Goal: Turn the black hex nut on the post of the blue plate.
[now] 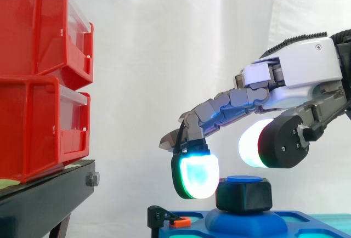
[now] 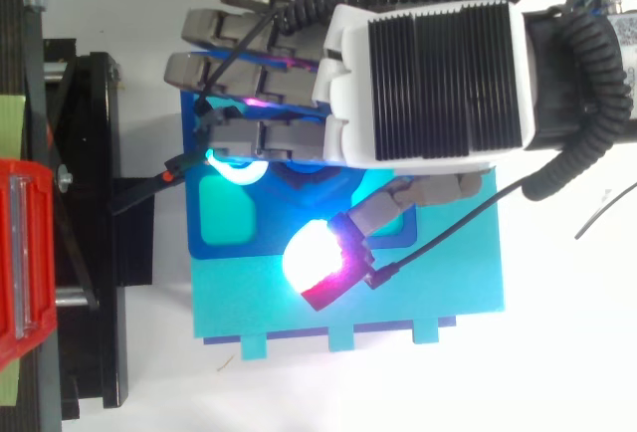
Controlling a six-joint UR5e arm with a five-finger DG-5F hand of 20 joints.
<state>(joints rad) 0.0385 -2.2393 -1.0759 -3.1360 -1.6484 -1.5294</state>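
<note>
Side view: the black hex nut (image 1: pixel 244 195) sits upright on the blue post (image 1: pixel 243 179) of the blue plastic plate (image 1: pixel 285 222), low in the frame and right of centre. The post's rounded blue cap shows just above the nut, and a domed blue base shows below it. The nut is matt black with flat side faces and softened corners.

The hand (image 1: pixel 296 68) arches over the nut from the right, open and holding nothing. One fingertip pad (image 1: pixel 196 175), glowing cyan-green, hangs at the nut's left side. Whether it touches the nut cannot be told. The thumb pad (image 1: pixel 253 143), glowing white, sits above the nut and clear of it.

A small black clip (image 1: pixel 159 216) with an orange tab (image 1: pixel 180 222) stands at the plate's left edge. Further left, well apart from the plate, two red plastic bins (image 1: pixel 38 73) are stacked on a black stand (image 1: pixel 44 202). A white curtain (image 1: pixel 164 40) hangs behind everything.

Top view: the hand's fingers cover the nut and post only partly. The thumb pad glows white-pink over the plate's near part. A lighter teal sheet (image 2: pixel 398 303) lies under the blue plate, and both rest on the white desk (image 2: pixel 557 372). The plate's right end is cut off in the side view.
</note>
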